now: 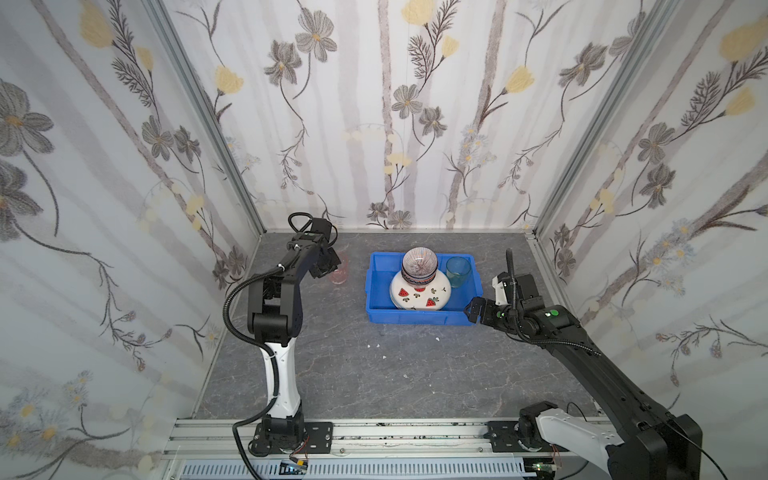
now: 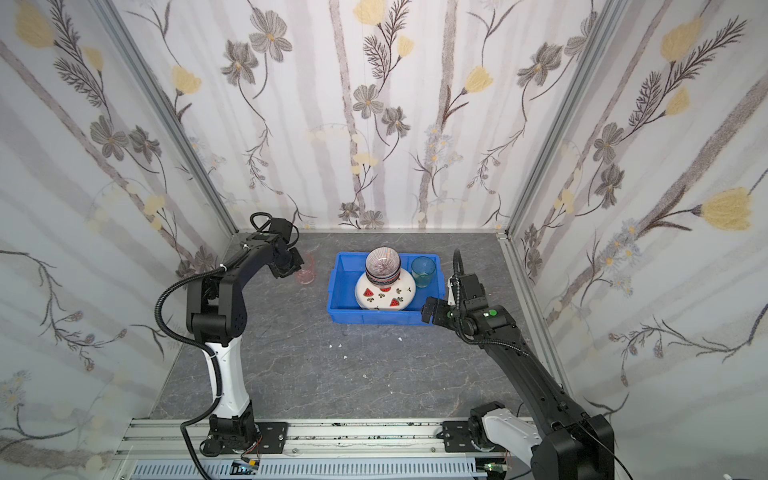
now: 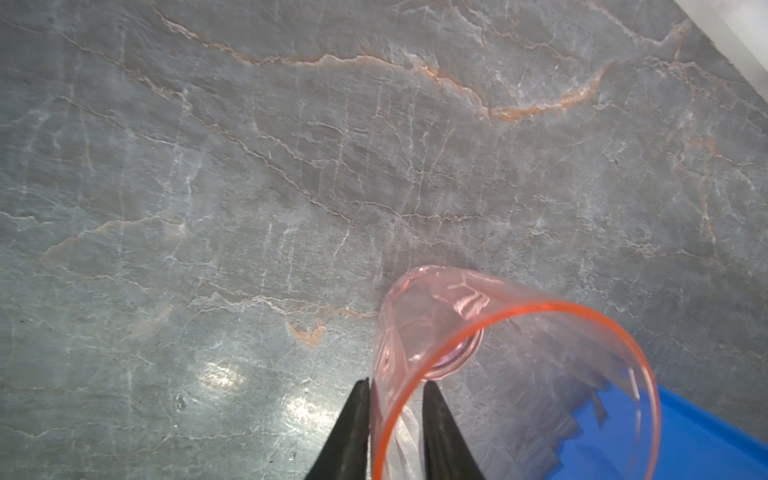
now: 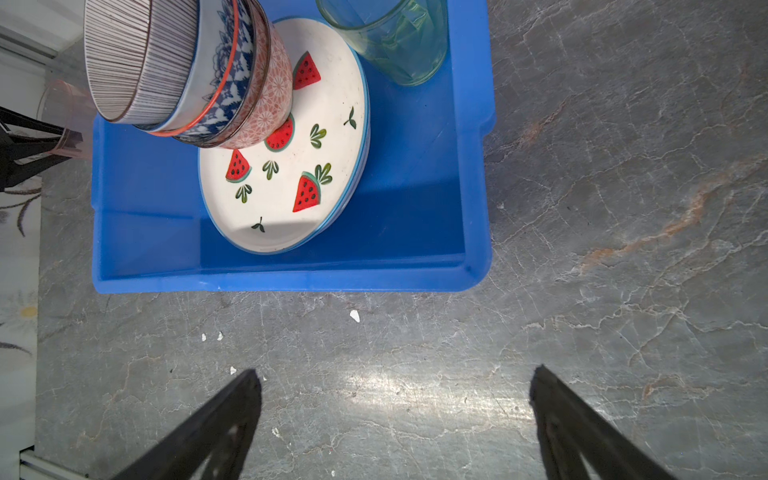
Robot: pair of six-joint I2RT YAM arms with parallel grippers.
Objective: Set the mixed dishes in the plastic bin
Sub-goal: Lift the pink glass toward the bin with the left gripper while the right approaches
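Left of the plastic bin (image 1: pixel 415 319), on the table (image 1: pixel 374 374): your left gripper (image 3: pixel 397 382) is pinching the pink cup (image 3: pixel 436 299) by its wall, one finger inside | your right gripper (image 4: pixel 395 374) is hovering spread wide, empty, by the bin's near right corner | stacked bowls (image 1: pixel 419 266), watermelon plate (image 1: pixel 419 298) and green cup (image 1: pixel 458 271) are sitting inside the bin.

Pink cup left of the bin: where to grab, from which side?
Pinch the rim wall of the pink cup, one finger inside, one outside, from above on the side away from the bin. It seems upright, mouth open, thin-walled, with bare table on that side. The left gripper straddles the wall there.
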